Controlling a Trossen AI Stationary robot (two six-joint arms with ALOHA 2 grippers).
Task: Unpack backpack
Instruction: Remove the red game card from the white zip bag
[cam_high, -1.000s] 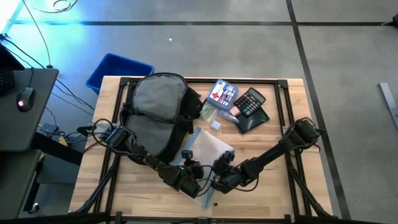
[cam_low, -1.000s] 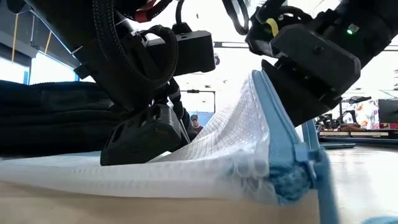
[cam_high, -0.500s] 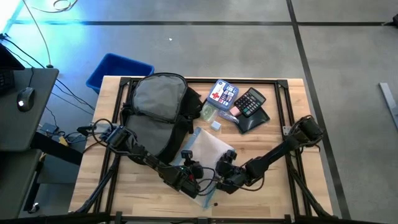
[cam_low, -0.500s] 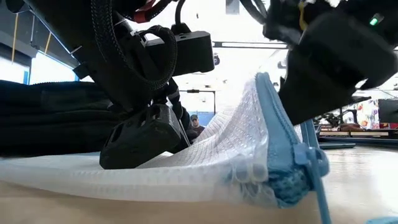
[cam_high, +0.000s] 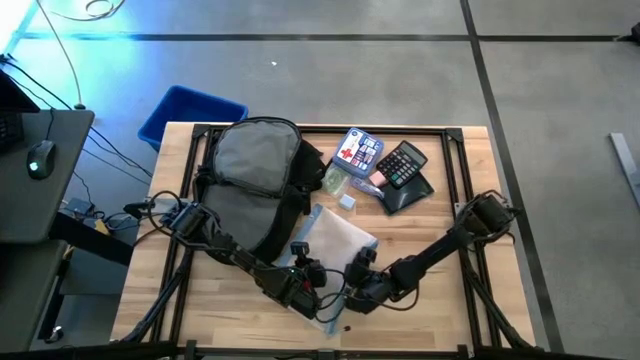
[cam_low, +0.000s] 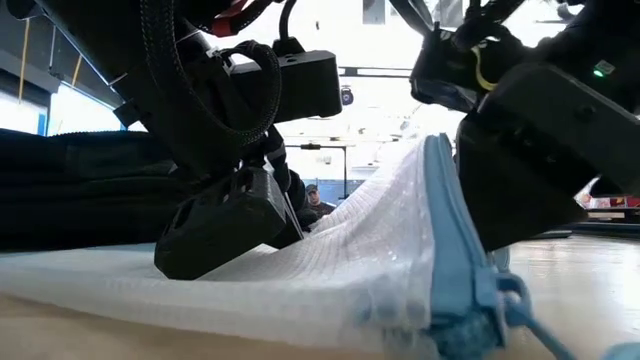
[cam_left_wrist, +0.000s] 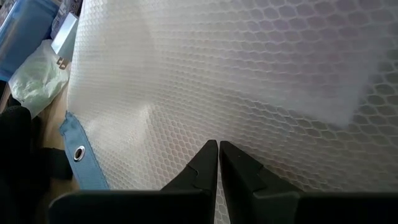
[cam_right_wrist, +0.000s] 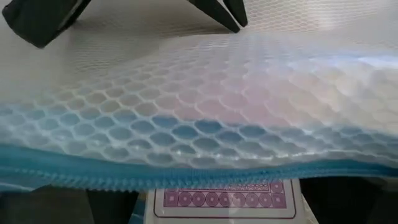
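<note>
Pressing down near the table's front edge, both grippers meet over a clear mesh zip pouch (cam_high: 335, 248) with blue trim. The left gripper (cam_high: 307, 288) sits on the pouch's front left part; in the left wrist view its two fingers (cam_left_wrist: 202, 171) are drawn together, tips touching, with the honeycomb mesh (cam_left_wrist: 249, 81) directly under them; whether any film is pinched between them cannot be told. The right gripper (cam_high: 358, 290) is just beside it at the pouch's front right edge. In the low view the blue zipper (cam_low: 450, 250) edge is lifted up against the right gripper's dark body (cam_low: 540, 150), the pouch tented there. The right wrist view looks along the zipper band (cam_right_wrist: 186, 171), and a card with a purple pattern (cam_right_wrist: 224, 200) shows beneath it; the right fingers are wide open.

The backpack (cam_high: 250, 175) lies flat on the table's left rear, grey lining upward, touching the pouch's rear corner. To its right rest a first-aid packet (cam_high: 358, 150), a calculator (cam_high: 404, 165) and a pale green bag (cam_high: 335, 180). A blue bin (cam_high: 185, 112) stands off the table's rear left corner.
</note>
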